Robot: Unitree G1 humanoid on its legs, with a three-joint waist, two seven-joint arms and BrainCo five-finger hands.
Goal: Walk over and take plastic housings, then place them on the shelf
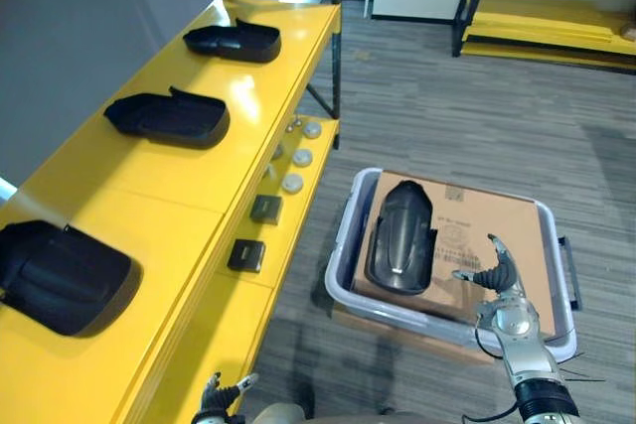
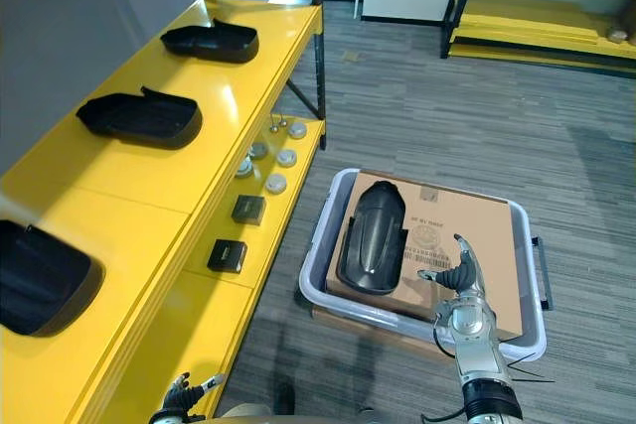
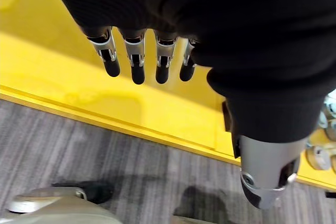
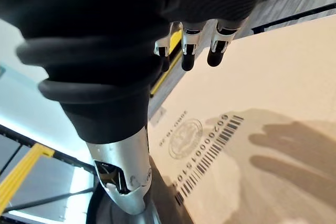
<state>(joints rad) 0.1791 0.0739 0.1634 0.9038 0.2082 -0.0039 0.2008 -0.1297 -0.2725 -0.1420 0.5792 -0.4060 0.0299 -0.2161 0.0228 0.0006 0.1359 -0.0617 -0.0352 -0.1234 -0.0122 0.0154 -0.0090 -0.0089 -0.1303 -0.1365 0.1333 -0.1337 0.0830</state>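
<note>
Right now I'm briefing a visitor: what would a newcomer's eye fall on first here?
The yellow shelf along the left, with three black plastic housings spaced along its top. Then a fourth housing lying on a cardboard box in a grey bin, the open right robot hand hovering over the box.

Left hand (image 3: 220, 51), straight fingers (image 3: 137, 69) holding nothing, before a yellow shelf (image 3: 63, 77). Grey floor (image 3: 105, 166) beside the thumb (image 3: 265, 177); pale discs (image 3: 317, 156) just past it.

Yellow shelf (image 1: 199, 181), top level: three black plastic housings (image 1: 167, 117) spaced from far end to near end. Lower level: small black boxes (image 1: 246, 255), pale discs (image 1: 302, 157). Carpeted floor (image 1: 447, 96): grey bin (image 1: 342, 245) beside shelf.
</note>
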